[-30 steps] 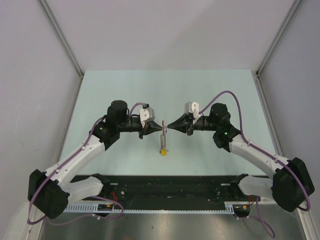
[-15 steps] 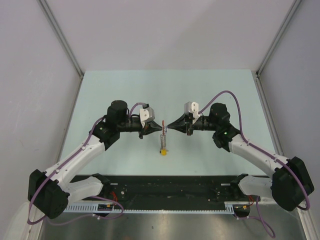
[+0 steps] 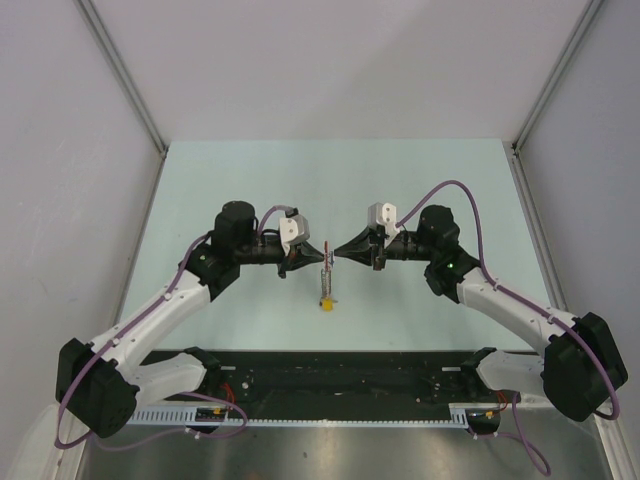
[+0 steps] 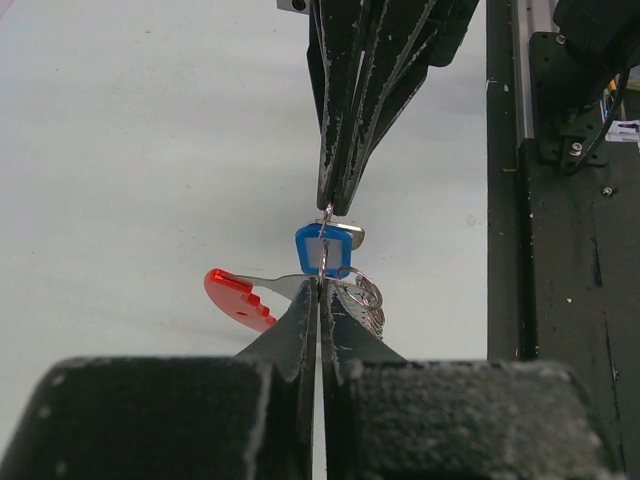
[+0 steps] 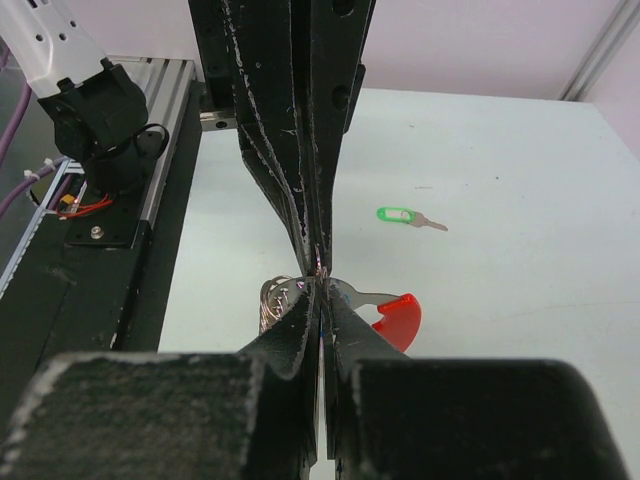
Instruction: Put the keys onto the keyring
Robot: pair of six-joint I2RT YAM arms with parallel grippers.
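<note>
1. A pale green table (image 3: 220,180) sits between plain grey walls. The two arms meet tip to tip above its middle.
2. The left gripper (image 4: 319,288) is pinched tight, and so is the right gripper (image 5: 320,292). Each appears to clamp the thin wire loop of the keyring (image 4: 365,297), which hangs between them above the table.
3. The blue key (image 4: 323,250) sits on that wire between the two tips, beside the red piece (image 4: 238,298). Whether it is fully threaded I cannot tell.
4. The green key (image 5: 400,215) lies loose on the table, well apart from the bunch.
5. Risk: the wire is thin, so any pull or twist could slip it from a pinch. The bunch would then drop, perhaps shedding the blue key.
</note>
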